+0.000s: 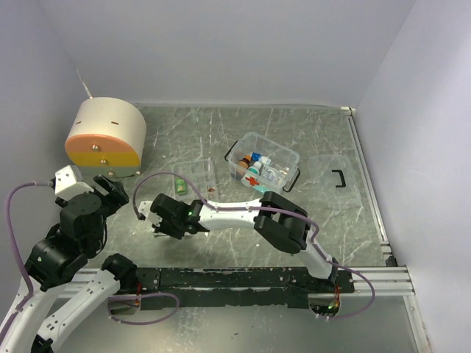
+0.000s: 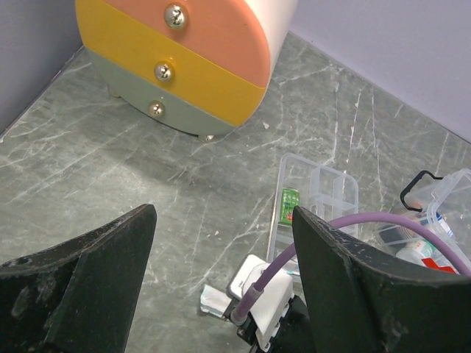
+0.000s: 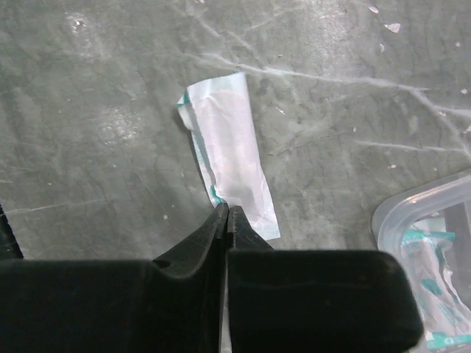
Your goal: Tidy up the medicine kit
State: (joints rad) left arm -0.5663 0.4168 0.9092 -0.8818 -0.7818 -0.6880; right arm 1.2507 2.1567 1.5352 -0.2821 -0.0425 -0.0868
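The medicine kit (image 1: pixel 243 145), a clear box with a red cross, stands open at mid-right with bottles inside. Its clear lid with a black handle (image 1: pixel 337 178) lies to its right. The clear compartment tray (image 1: pixel 197 176) (image 2: pixel 325 193) lies left of the box with a green packet (image 2: pixel 289 204) in it. A white and teal packet (image 3: pixel 228 147) (image 2: pixel 213 300) lies flat on the table. My right gripper (image 3: pixel 228 209) (image 1: pixel 152 220) is shut, its tips pinching that packet's near edge. My left gripper (image 2: pixel 224 213) (image 1: pixel 110 193) hangs open above the table, holding nothing.
A round beige, orange and yellow drum (image 1: pixel 107 137) (image 2: pixel 191 59) with drawer knobs stands at the back left. A clear tray corner (image 3: pixel 427 257) with more teal-edged packets sits just right of my right gripper. Walls close in on the left, back and right.
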